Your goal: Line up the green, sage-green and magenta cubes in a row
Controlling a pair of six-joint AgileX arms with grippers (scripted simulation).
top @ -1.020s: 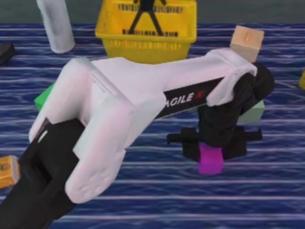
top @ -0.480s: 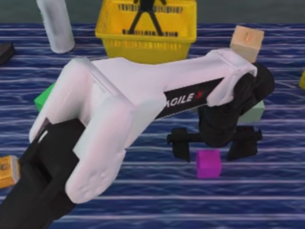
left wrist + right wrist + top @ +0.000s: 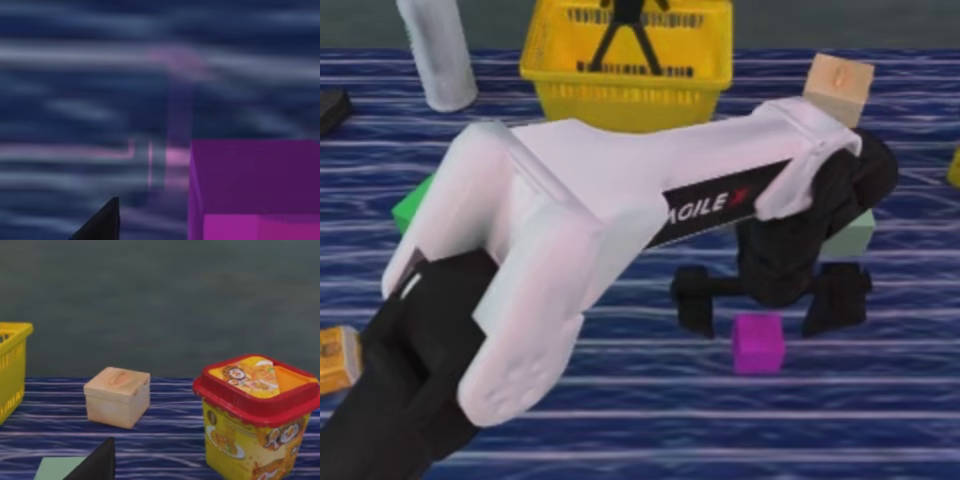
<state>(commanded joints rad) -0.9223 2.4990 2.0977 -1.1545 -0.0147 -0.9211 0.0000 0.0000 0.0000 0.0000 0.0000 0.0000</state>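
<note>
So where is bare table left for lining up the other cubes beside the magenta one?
Bare cloth lies right of the magenta cube and along the near edge. Behind it the open left gripper and sage-green cube crowd in. The left arm hides most of the green cube.

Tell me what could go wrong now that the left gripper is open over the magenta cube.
The left gripper hangs open just behind the magenta cube, so a careless lift or swing might nudge it. The sage-green cube sits close behind that wrist and could get bumped. The green cube lies far left, mostly hidden under the arm, so reaching it may be awkward.
</note>
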